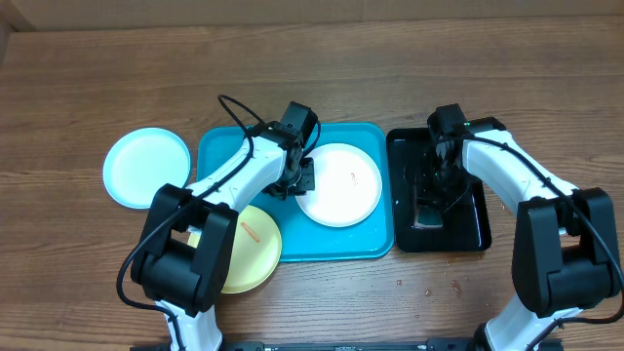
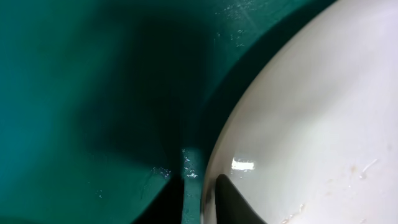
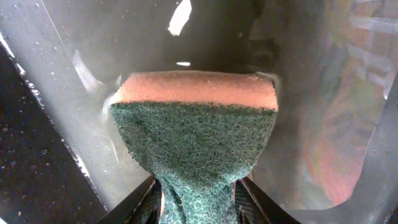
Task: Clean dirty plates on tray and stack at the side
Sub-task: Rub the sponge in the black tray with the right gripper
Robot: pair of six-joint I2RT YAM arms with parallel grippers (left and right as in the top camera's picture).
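Observation:
The white plate (image 1: 343,185) lies on the right half of the turquoise tray (image 1: 229,156) and has small orange smears. My left gripper (image 1: 303,181) is at its left rim. In the left wrist view its fingers (image 2: 202,202) are closing on the rim of the white plate (image 2: 311,124), one finger on top. The pale mint-blue plate (image 1: 146,168) lies on the table left of the tray. The yellow-green plate (image 1: 255,255) has an orange smear, overlaps the tray's front left corner and is partly hidden by my left arm. My right gripper (image 3: 199,186) is shut on a green-and-orange sponge (image 3: 196,124).
A glossy black tray (image 1: 478,229) stands right of the turquoise tray, and my right gripper (image 1: 441,180) hangs over it. Its wet floor (image 3: 37,168) shows in the right wrist view. A few crumbs lie on the wooden table (image 1: 429,288) in front of it.

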